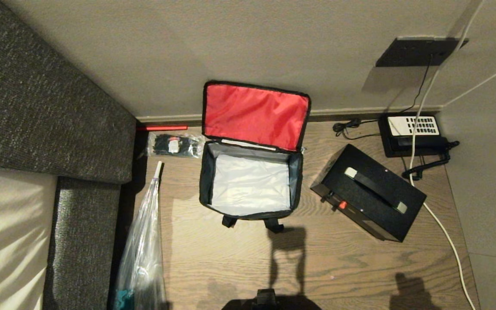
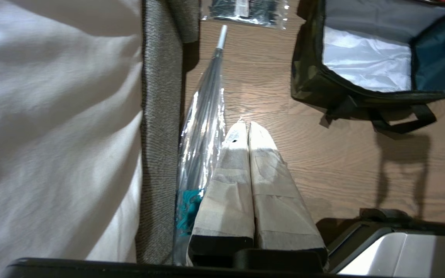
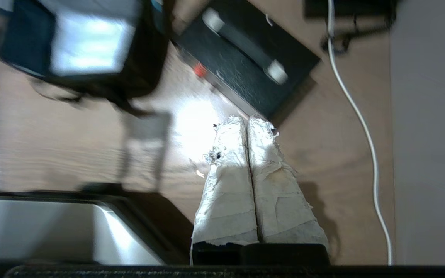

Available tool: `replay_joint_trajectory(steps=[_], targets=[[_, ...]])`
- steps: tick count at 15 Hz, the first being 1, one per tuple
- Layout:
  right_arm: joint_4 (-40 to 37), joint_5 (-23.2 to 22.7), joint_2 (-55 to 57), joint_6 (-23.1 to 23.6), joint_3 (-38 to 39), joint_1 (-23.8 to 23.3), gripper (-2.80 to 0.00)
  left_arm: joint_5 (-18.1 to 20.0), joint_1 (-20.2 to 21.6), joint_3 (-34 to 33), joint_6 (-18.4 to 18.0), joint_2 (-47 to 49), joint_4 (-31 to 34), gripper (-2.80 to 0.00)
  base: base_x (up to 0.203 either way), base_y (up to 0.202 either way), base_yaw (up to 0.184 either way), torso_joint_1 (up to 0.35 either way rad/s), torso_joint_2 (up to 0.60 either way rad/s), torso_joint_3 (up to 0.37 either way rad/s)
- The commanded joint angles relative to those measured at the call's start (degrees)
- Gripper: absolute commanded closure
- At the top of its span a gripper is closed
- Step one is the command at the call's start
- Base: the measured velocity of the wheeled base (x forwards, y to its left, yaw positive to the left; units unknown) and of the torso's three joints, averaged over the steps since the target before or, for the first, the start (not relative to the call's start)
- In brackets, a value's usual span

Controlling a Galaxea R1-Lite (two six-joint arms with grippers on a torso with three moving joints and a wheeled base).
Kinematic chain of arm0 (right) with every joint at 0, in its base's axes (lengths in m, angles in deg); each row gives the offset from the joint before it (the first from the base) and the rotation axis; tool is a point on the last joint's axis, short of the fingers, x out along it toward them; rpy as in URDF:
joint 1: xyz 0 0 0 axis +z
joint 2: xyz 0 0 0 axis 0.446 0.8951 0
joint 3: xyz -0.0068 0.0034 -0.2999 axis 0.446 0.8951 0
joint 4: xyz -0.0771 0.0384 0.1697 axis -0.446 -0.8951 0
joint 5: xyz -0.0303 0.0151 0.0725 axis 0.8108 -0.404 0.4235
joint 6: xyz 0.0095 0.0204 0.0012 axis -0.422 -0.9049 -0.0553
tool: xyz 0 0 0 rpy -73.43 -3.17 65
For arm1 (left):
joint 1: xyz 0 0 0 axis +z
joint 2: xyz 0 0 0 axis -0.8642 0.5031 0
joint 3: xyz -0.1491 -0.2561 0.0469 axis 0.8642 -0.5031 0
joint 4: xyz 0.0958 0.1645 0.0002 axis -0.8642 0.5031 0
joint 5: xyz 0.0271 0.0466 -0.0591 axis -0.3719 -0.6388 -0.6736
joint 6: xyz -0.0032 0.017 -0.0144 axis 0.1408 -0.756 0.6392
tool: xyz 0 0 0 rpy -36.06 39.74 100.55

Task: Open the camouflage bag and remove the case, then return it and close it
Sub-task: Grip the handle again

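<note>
While the camouflage bag (image 1: 250,189) stands open on the wooden floor (image 1: 338,267), its red-lined lid (image 1: 254,115) thrown back against the wall (image 1: 230,47), neither arm shows in the head view. In the left wrist view the left gripper (image 2: 247,124) hangs over bare floor with its two tape-wrapped fingers (image 2: 230,181) pressed together and nothing between them. Ahead of its tips and off to one side sits the bag, whose silvery inside (image 2: 365,58) holds nothing that can be seen; the bag's black straps (image 2: 404,121) lie on the floor at the side nearest the gripper. On the gripper's other side, just beside the fingers, lies a folded clear umbrella (image 2: 203,127), and past the umbrella's tip is a clear packet of black cable ties (image 2: 245,9). Beyond the umbrella runs the grey upholstered edge of a bed (image 2: 160,135).

The right gripper (image 3: 247,119) also has its wrapped fingers (image 3: 272,185) closed against each other, empty, above the floor. The case (image 3: 245,61) lies just ahead of its tips, out of the bag and beside it, flat, with its black strap handle (image 3: 245,46) facing up and red dot (image 3: 199,70) on its side. A white cable (image 3: 361,127) runs along the floor on the gripper's outer side, and a black telephone (image 1: 413,133) sits beyond the case by the wall.
</note>
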Motion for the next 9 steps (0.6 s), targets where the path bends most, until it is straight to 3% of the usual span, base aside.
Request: replay_joint_trajectory(steps=[1,3,4,6,9], targets=[[-17.6,-3.4,0.0,-0.8,-16.2,0.0,0.0,0.0,0.0,-0.2,0.0,-0.1,0.0,0.0,0.0,0.0,0.0,0.0,0.0,0.0],[-29.9,-7.3,2.3,-1.6,-23.3,0.0,0.0,0.0,0.0,-0.2,0.0,-0.1,0.0,0.0,0.0,0.0,0.0,0.0,0.0,0.0],[-30.8,-7.8,6.1,-2.2,-24.4,0.0,0.0,0.0,0.0,-0.2,0.0,-0.1,0.0,0.0,0.0,0.0,0.0,0.0,0.0,0.0],[-30.5,-8.2,19.0,-4.3,-28.5,0.2,0.0,0.0,0.0,-0.2,0.0,-0.1,0.0,0.0,0.0,0.0,0.0,0.0,0.0,0.0],[-24.8,-8.2,48.2,-6.3,-36.0,0.2,0.0,0.0,0.0,-0.2,0.0,-0.1,0.0,0.0,0.0,0.0,0.0,0.0,0.0,0.0]])
